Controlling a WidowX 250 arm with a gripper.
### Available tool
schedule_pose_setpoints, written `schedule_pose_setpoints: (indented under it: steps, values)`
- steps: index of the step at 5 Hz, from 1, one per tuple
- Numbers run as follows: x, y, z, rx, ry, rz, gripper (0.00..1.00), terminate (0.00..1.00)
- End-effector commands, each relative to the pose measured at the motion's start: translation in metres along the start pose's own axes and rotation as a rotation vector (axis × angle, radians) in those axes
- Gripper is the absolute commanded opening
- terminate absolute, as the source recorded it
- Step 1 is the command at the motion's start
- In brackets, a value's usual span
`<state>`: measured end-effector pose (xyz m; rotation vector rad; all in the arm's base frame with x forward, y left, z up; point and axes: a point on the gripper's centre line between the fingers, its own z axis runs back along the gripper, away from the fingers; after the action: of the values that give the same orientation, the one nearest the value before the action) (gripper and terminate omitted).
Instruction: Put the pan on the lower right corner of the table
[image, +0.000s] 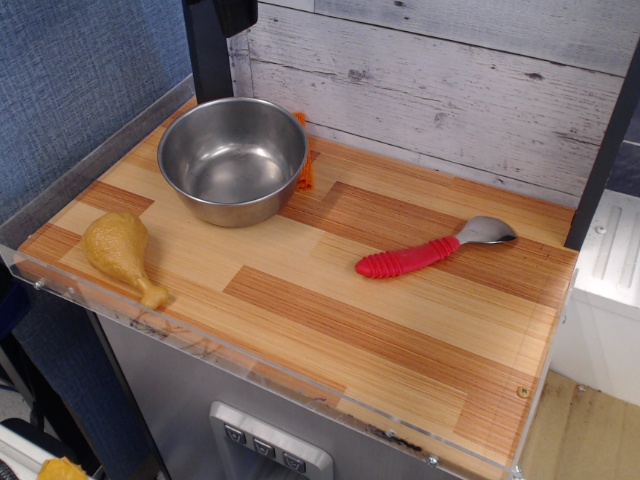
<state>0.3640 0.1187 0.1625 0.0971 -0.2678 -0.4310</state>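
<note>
The pan (233, 158) is a large, round, shiny steel bowl with no handle. It stands upright and empty at the back left of the wooden table (400, 330). A black upright post of the frame (213, 50) comes down from the top edge just behind the pan's far rim. Its lower end is hidden by the pan; the gripper's black finger tips show at the top edge beside it, and nothing is seen in a grip. The table's near right corner (490, 420) is bare wood.
A red-handled metal spoon (432, 250) lies right of centre. A tan toy chicken drumstick (122, 254) lies near the front left edge. An orange item (305, 165) peeks out behind the pan. A grey plank wall (450, 80) backs the table; a black post (605, 150) stands at the right.
</note>
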Motion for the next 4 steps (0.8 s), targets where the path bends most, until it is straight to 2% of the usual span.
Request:
schedule_pose_setpoints:
  steps: [1,2,4]
  values:
    - [0.0,0.0,0.0,0.0,0.0,0.0,1.0,0.0]
    - [-0.019,-0.004,-0.002,-0.042,0.021,0.173,1.0,0.0]
    - [-0.049,0.004,-0.01,-0.058,0.048,0.323,1.0,0.0]
